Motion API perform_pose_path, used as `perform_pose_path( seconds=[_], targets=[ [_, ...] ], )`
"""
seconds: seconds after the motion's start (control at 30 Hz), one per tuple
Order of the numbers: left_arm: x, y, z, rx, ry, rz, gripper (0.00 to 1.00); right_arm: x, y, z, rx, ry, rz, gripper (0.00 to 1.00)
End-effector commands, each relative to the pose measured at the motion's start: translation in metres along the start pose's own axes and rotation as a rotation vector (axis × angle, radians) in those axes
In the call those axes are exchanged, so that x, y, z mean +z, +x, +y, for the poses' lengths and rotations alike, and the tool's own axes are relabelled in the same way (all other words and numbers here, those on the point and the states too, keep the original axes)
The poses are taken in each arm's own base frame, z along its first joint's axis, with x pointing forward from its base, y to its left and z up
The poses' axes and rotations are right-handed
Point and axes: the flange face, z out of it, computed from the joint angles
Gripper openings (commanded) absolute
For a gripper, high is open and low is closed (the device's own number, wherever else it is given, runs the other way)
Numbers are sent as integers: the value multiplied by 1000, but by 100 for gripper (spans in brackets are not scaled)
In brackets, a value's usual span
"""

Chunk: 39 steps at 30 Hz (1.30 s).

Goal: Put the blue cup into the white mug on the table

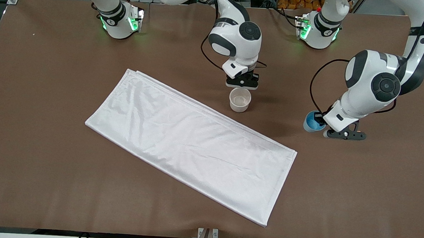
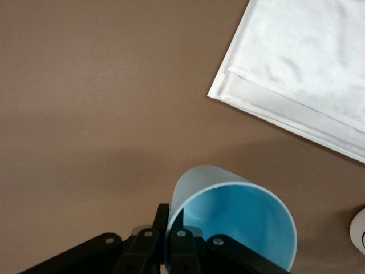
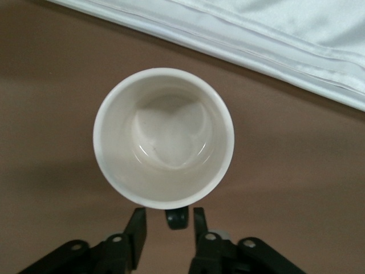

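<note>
The blue cup is held in the air above the brown table toward the left arm's end. My left gripper is shut on its rim, one finger inside and one outside; the cup shows large in the left wrist view, with my gripper pinching its wall. The white mug stands upright near the table's middle, beside the cloth's edge. My right gripper is open well above the table, over the mug's dark handle. The mug is empty.
A white rectangular cloth lies slantwise across the table's middle, nearer the front camera than the mug and cup. It also shows in the left wrist view and in the right wrist view. Both arm bases stand at the table's edge farthest from the camera.
</note>
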Motion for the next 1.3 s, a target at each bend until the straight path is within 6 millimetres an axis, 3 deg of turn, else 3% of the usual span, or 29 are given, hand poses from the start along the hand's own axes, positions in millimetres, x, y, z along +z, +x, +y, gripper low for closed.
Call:
perform_pose_path(
  seconds=[0.0,0.17,0.27,0.57,0.67,0.9,1.07,1.27],
  targets=[
    [-6,-8,0,14,-19,4,0,-12,3,-4,6,6,24,100],
    [-5,-8,2,14,-20,2,0,-40,8,-12,29,43,38,100],
    [-4,-12,14,12,-39,-4,0,-55,12,-5,54,-3,25,100],
    [-12,-28,29,-23,-97,-10,0,-183,29,32,98,-84,18,100],
    [-14,-33,43,-38,-108,-12,0,-233,42,58,103,-86,29,100],
    [-14,-55,108,-132,-102,-29,0,-309,68,125,9,-137,-6,100],
    [-11,-74,146,-164,-90,-46,0,-351,95,167,11,-79,-17,100],
    [-2,-96,186,-183,-47,-49,0,-391,137,234,-2,-31,-20,100]
  ],
)
